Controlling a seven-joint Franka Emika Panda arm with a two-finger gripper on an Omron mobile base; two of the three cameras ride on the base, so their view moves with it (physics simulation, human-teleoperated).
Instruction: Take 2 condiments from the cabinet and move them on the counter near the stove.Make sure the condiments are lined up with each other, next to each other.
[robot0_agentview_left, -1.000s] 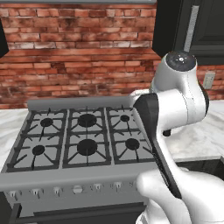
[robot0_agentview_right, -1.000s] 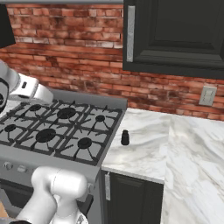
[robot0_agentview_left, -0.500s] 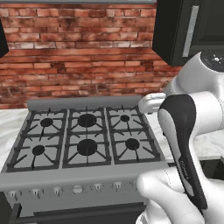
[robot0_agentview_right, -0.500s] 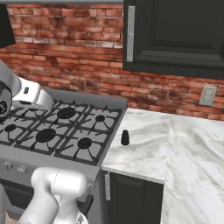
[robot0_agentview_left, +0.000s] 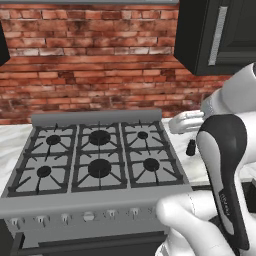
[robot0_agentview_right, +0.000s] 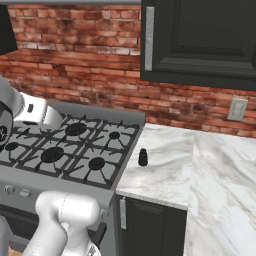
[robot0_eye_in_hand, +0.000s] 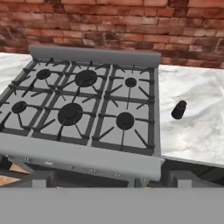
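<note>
One condiment (robot0_agentview_right: 143, 157), a small black shaker bottle, stands upright on the white marble counter (robot0_agentview_right: 170, 165) just right of the stove (robot0_agentview_right: 75, 150). It also shows in the left base view (robot0_agentview_left: 190, 147) and in the hand view (robot0_eye_in_hand: 178, 110). The near-black cabinet (robot0_agentview_right: 200, 40) hangs on the brick wall above the counter, its door closed and its silver handle (robot0_agentview_left: 217, 35) on the edge nearest the stove. My gripper (robot0_agentview_left: 175, 125) hangs in the air in front of the stove's right side, pointing toward the wall, well short of the cabinet. Nothing is in it.
A wall outlet (robot0_agentview_right: 236, 109) sits on the brick below the cabinet. The counter runs on to the right over a dark base cabinet (robot0_agentview_right: 150, 230). My own white and black forearm (robot0_agentview_left: 225, 170) fills the right of the left base view.
The arm's elbow has swung right and lower in the left base view, and the hand has drifted slightly right and down. The condiment on the counter has not moved.
</note>
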